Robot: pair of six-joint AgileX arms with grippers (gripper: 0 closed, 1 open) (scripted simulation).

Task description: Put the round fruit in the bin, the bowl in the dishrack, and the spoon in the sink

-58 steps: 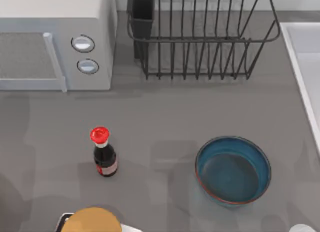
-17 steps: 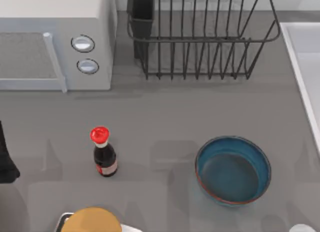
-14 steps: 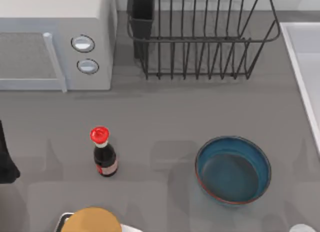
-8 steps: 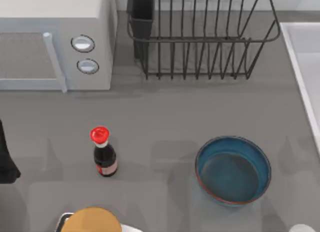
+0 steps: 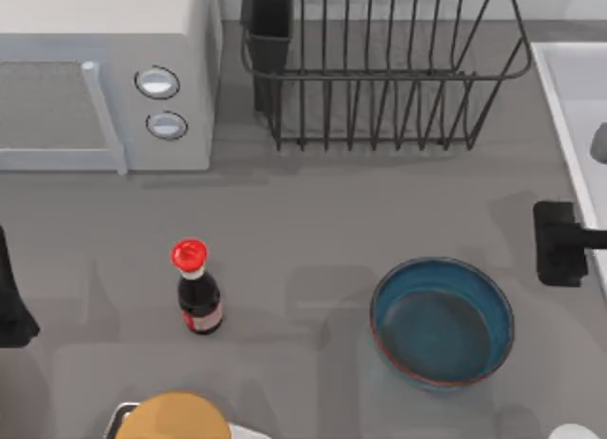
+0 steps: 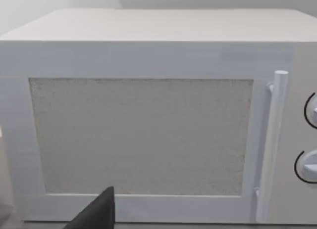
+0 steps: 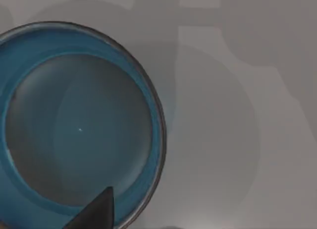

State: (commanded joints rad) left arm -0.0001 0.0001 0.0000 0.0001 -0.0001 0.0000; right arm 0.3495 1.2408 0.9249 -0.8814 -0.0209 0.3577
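Bowl [image 5: 442, 322] sat upright and empty on the counter [image 5: 332, 221], well below the dishrack [image 5: 379, 69] and right of the sauce bottle [image 5: 196, 289]. Right tool [image 5: 560, 242] hung just up and right of the bowl, beside the sink [image 5: 580, 117] rim, apart from the bowl; whether its fingers were spread or closed could not be told, and it had hold of nothing visible. From the right wrist camera the bowl [image 7: 79, 125] lay below, blue inside, with a dark fingertip [image 7: 96, 211] over its near rim. Left tool [image 5: 11, 297] stood at the counter's left edge, left of the bottle and below the microwave [image 5: 104, 74]; its spread could not be told either. The left wrist camera faced the microwave [image 6: 148, 115] door. An orange-yellow round thing [image 5: 175, 417] lay below the bottle. No round fruit or spoon could be made out.
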